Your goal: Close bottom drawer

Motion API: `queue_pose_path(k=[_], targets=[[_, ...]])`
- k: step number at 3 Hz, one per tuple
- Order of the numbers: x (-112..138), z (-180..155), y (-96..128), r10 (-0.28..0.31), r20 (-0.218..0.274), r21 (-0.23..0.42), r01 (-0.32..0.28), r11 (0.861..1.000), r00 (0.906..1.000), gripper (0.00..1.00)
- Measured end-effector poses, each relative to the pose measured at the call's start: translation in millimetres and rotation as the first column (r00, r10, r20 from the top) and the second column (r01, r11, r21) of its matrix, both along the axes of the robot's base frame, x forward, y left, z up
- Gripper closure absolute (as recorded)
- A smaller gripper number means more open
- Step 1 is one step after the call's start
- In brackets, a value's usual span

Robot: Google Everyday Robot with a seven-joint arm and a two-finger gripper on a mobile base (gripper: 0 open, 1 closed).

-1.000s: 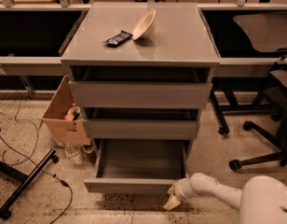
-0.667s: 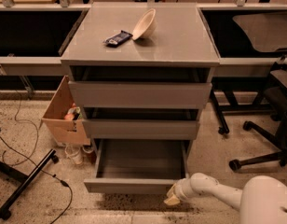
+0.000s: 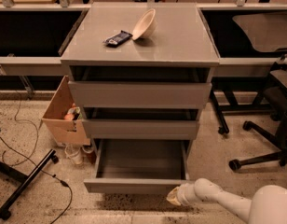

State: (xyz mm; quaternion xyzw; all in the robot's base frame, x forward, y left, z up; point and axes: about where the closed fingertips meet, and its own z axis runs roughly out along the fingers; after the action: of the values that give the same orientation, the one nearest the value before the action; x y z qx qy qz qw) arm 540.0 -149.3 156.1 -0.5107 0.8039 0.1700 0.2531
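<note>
Cardboard box (image 3: 64,118) stands on the floor against the cabinet's (image 3: 139,55) left side, with a dark packet (image 3: 118,38) and a tipped bowl (image 3: 146,24) on the cabinet top. The bottom drawer (image 3: 129,186) is pulled well out beneath the two upper drawers, its bare grey tray open to view and its front nearest the camera. The gripper (image 3: 174,197) sits low at the right end of that front, touching or just beside its corner, nearly closed and still closing; the white arm (image 3: 222,200) lies nearly horizontal above the floor, reaching leftward from the lower-right corner.
</note>
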Motion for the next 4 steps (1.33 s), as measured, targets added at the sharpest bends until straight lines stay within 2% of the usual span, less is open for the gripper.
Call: queue_pose_path(k=[1, 2, 3, 4], targets=[[-28.7, 7.0, 10.8, 0.054, -0.01, 0.015, -0.054, 0.998, 0.9985, 1.0], [-52.1, 11.5, 25.2, 0.112, -0.025, 0.017, -0.112, 0.994, 0.9933, 1.0], [-45.8, 9.0, 35.5, 0.148, -0.032, 0.005, -0.148, 0.989, 0.9885, 1.0], [-24.8, 5.2, 35.9, 0.143, -0.015, -0.008, -0.143, 0.99, 0.9897, 1.0]])
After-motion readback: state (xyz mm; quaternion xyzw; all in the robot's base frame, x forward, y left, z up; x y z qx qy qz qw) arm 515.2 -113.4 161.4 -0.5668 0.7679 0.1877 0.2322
